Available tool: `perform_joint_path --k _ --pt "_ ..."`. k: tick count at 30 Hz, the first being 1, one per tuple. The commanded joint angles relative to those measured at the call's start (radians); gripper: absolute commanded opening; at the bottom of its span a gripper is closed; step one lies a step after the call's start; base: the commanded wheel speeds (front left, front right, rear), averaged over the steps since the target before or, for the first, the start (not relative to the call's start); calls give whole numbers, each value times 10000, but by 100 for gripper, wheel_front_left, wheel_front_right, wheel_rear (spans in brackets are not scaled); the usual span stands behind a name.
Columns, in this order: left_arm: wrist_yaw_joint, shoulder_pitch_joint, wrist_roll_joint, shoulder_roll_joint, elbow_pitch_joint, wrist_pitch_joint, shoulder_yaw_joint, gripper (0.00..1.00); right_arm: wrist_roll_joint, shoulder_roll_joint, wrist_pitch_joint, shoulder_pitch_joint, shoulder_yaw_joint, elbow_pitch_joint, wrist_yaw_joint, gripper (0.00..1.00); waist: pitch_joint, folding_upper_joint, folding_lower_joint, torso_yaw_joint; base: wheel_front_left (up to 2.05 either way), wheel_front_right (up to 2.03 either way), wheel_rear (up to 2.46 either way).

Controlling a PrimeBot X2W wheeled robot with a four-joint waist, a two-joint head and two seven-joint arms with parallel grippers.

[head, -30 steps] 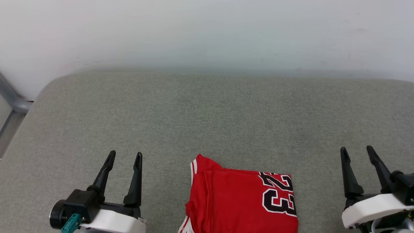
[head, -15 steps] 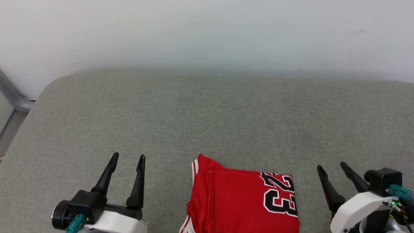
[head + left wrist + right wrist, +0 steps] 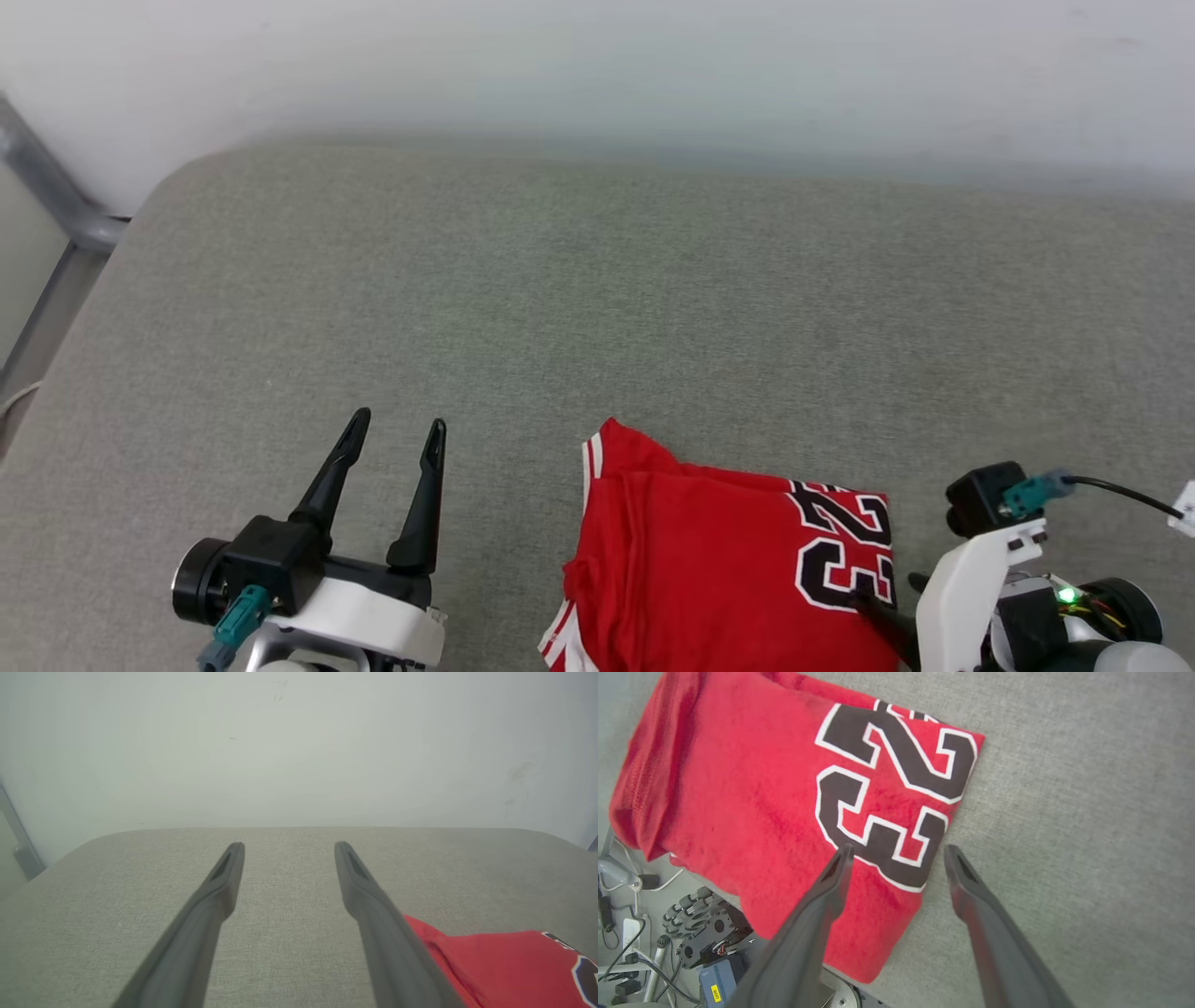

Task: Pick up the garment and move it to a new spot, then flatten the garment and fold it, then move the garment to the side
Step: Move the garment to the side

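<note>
**Task status.** The garment point(image 3: 728, 560) lies as a compact folded rectangle at the near edge of the padded surface point(image 3: 597, 308), right of centre, with the black "23" print facing up. In the right wrist view its near corner appears to overhang that edge slightly. Flattening and folding appear complete. The move to the side is judged not yet done.

**Tool state.**
- The left gripper point(image 3: 399, 422) has its jaws spread wide and holds nothing. It hovers over bare fabric beside the garment's left edge.
- The right gripper point(image 3: 899, 849) is also spread wide and empty. It points down at the garment's right edge, one finger over the print and the other over bare surface. Contact cannot be determined.

**Surroundings.** The surface is grey woven fabric with rounded corners. A plain white wall point(image 3: 597, 56) stands behind it and a grey metal tube point(image 3: 56, 196) to the left. Below the near edge, cables point(image 3: 626, 933) and a wheeled base point(image 3: 710, 928) are visible.
</note>
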Motion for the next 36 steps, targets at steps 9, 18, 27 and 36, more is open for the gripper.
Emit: perform_joint_path --k 9,18,27,36 --pt "-13 -324 -38 31 25 -21 80 100 -1138 553 769 -184 -163 817 -10 100 346 0 -1 638 0 0 0" --pt "-14 -414 -54 2 52 -21 -3 100 -1522 751 320 -154 241 2253 -8 59 494 0 -1 846 0 0 0" --pt "-15 -304 -44 23 129 -21 77 100 -1634 -136 -720 -780 905 2410 -19 0 235 0 -1 597 0 0 0" --pt "-15 -28 -156 34 183 -21 -223 100 -1725 -1829 -1249 -1678 2170 1393 -14 0 -175 0 -1 -42 0 0 0"
